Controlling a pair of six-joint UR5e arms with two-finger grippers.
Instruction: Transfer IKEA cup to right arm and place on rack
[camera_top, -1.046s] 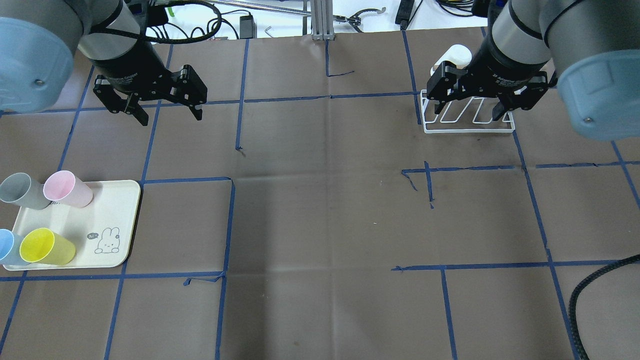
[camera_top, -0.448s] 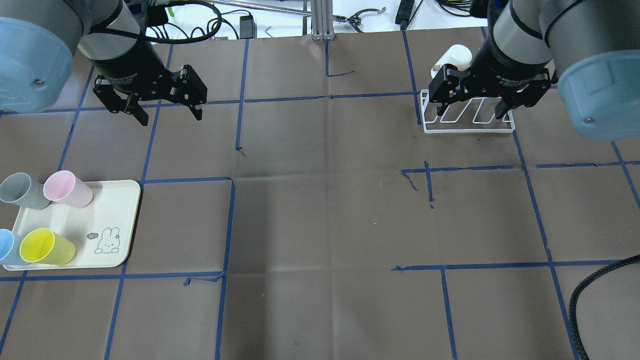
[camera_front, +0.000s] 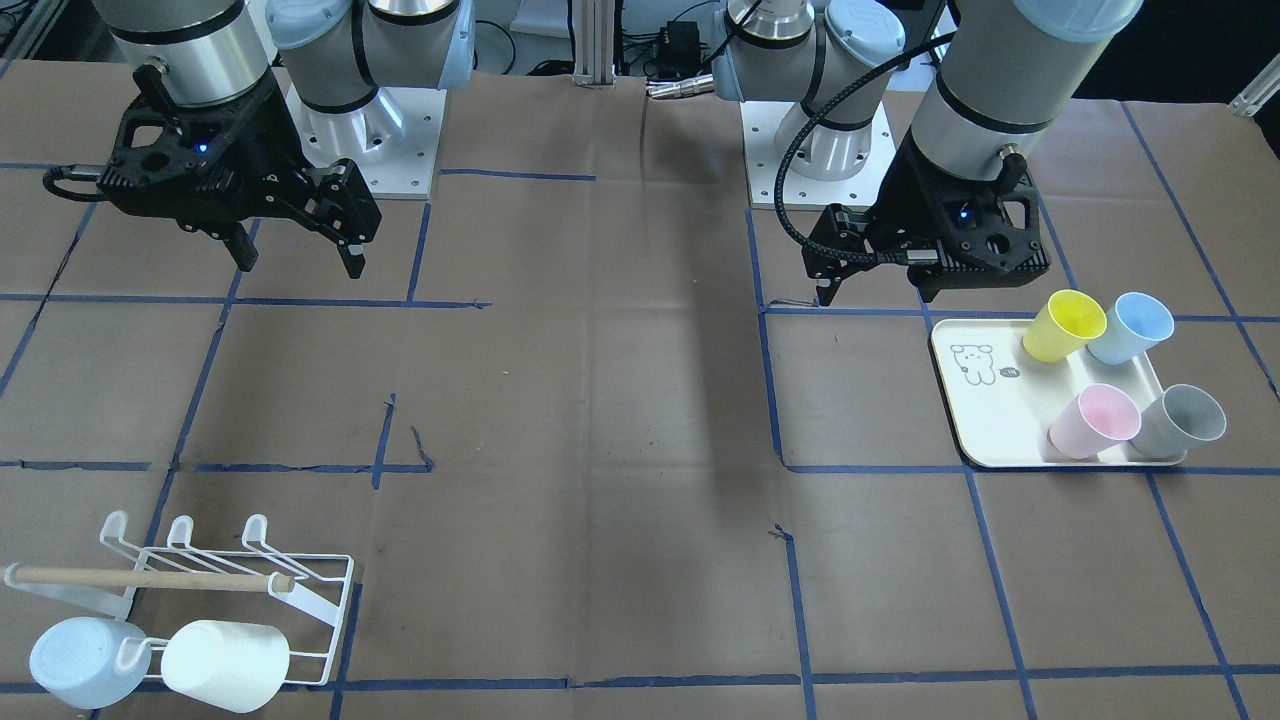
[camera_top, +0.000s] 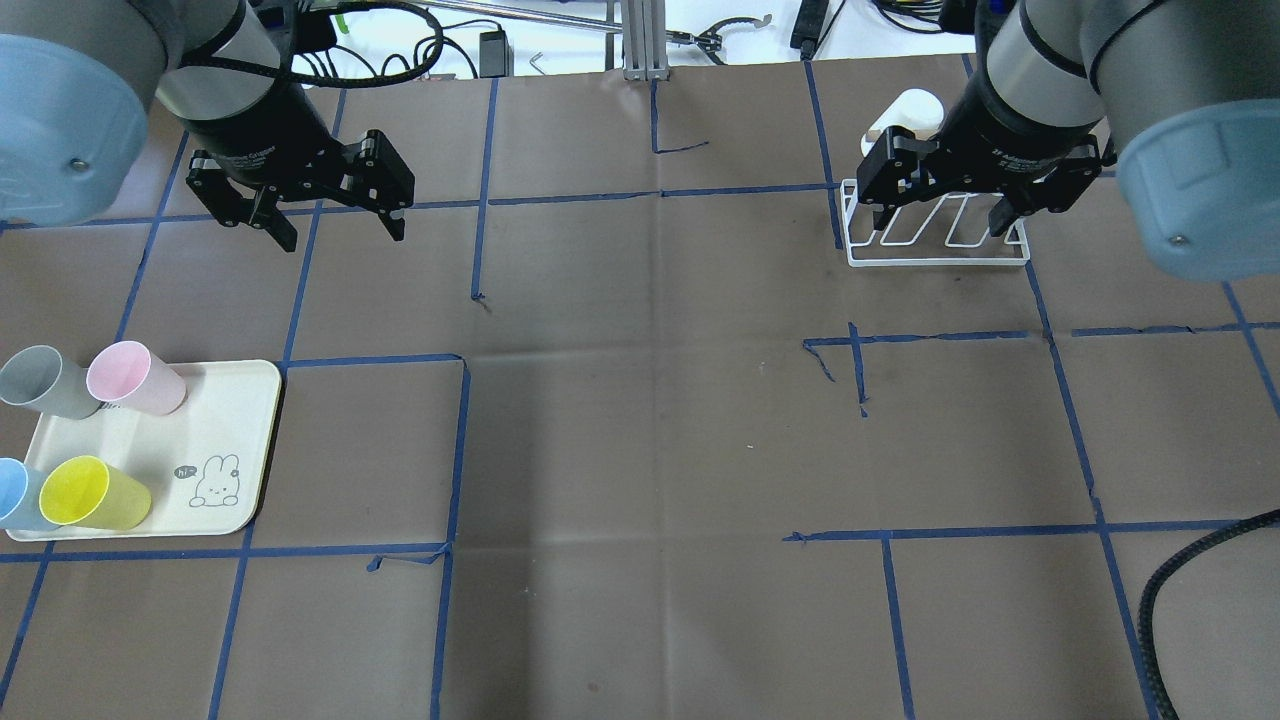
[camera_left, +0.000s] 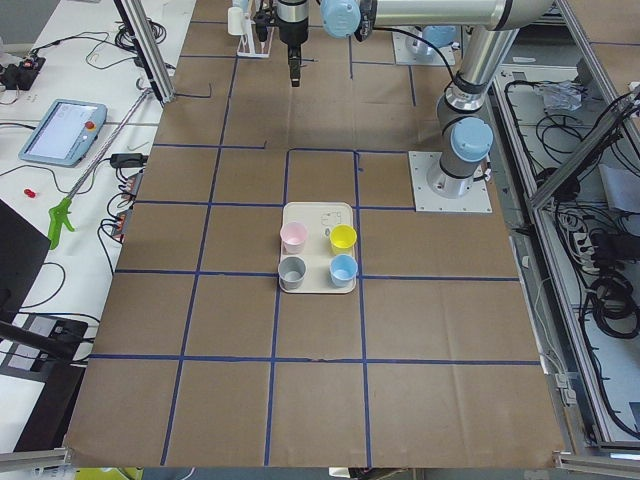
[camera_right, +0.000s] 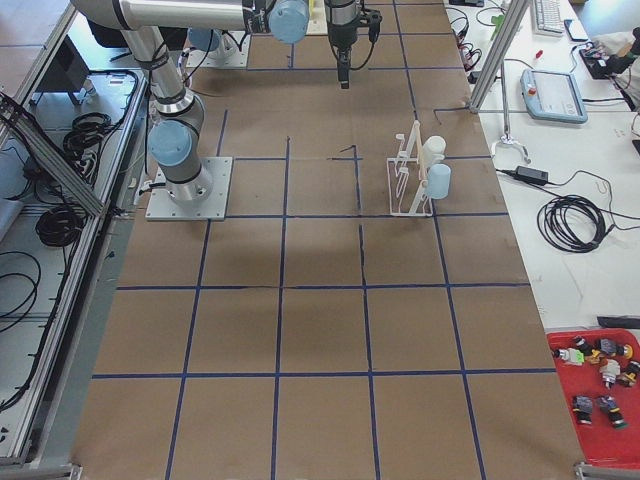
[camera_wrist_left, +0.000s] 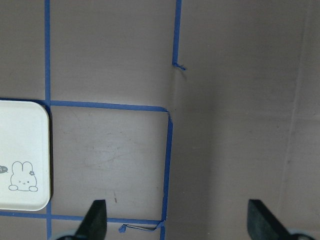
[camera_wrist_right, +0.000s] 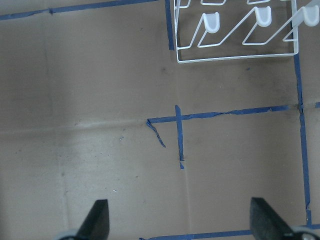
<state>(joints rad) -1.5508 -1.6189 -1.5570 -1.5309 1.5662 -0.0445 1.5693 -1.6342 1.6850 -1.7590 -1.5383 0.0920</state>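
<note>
Four cups stand on a cream tray (camera_top: 230, 430) at the left: grey (camera_top: 40, 380), pink (camera_top: 135, 378), blue (camera_top: 12, 495) and yellow (camera_top: 90, 492). My left gripper (camera_top: 343, 238) is open and empty, raised beyond the tray. The white wire rack (camera_top: 940, 262) with a wooden dowel (camera_front: 150, 577) sits far right. It holds a white cup (camera_front: 225, 665) and a pale blue cup (camera_front: 85, 660). My right gripper (camera_top: 940, 228) is open and empty, raised near the rack. The right wrist view shows the rack (camera_wrist_right: 235, 58) at its top edge.
Brown paper with blue tape lines covers the table (camera_top: 650, 420). A ribbed black hose (camera_top: 1190, 570) loops in at the near right. Cables and an aluminium post (camera_top: 640, 40) lie beyond the far edge. The tray's corner shows in the left wrist view (camera_wrist_left: 25, 155).
My right gripper has stayed in place over the rack, still open. The left gripper and the cups have not moved.
</note>
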